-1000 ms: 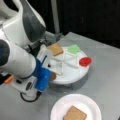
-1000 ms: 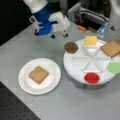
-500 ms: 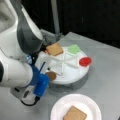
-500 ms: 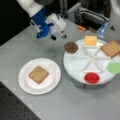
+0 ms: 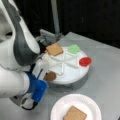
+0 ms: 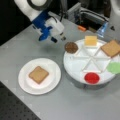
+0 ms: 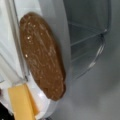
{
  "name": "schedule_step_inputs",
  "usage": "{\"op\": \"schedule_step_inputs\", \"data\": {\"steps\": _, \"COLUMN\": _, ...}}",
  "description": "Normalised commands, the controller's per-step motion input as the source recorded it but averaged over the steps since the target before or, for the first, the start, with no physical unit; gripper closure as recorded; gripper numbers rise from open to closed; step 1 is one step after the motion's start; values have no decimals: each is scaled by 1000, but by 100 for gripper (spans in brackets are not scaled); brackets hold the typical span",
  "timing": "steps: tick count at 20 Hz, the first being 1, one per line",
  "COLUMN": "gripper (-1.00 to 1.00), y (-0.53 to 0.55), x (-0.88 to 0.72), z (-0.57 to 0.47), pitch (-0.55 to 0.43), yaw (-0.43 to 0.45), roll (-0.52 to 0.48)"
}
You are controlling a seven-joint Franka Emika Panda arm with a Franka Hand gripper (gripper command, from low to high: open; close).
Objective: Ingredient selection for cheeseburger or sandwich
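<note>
The dark brown round patty [image 6: 71, 47] lies in the left compartment of the divided white tray [image 6: 72, 67], and fills the wrist view [image 7: 42, 55]. My gripper [image 6: 58, 39] hovers open just left of the patty, fingertips apart with nothing between them. The yellow cheese square [image 6: 90, 40] [image 7: 21, 102], a tan bread square [image 6: 111, 48] [image 5: 54, 49], the green piece [image 6: 114, 67] [image 5: 74, 49] and the red disc [image 6: 91, 77] [image 5: 85, 61] sit in other compartments. A second bread square [image 6: 38, 74] [image 5: 74, 114] lies alone on the white round plate [image 6: 25, 85]. My arm hides the fingers in a front view where the patty [image 5: 50, 76] shows.
Grey and black equipment [image 6: 87, 16] stands behind the tray, with a small orange piece [image 6: 81, 28] beside it. Bare grey table [image 6: 22, 47] lies between plate and arm. A dark perforated board [image 6: 15, 110] edges the table at a front view's bottom left.
The gripper has moved down and toward the tray, staying open. The food pieces and the plate have stayed put.
</note>
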Motion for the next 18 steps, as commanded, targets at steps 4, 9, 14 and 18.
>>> {"op": "schedule_step_inputs", "data": {"steps": 4, "gripper": -100, "y": 30, "x": -42, "z": -177, "pitch": -71, "yaw": -57, "roll": 254}}
{"op": "schedule_step_inputs", "data": {"steps": 9, "gripper": -100, "y": 44, "x": -59, "z": -158, "pitch": -106, "yaw": -80, "roll": 226}}
{"op": "schedule_step_inputs", "data": {"steps": 14, "gripper": -100, "y": 15, "x": -36, "z": -98, "pitch": -118, "yaw": -91, "roll": 186}}
{"op": "schedule_step_inputs", "data": {"steps": 18, "gripper": -100, "y": 27, "x": -23, "z": -56, "pitch": -125, "yaw": -99, "roll": 209}}
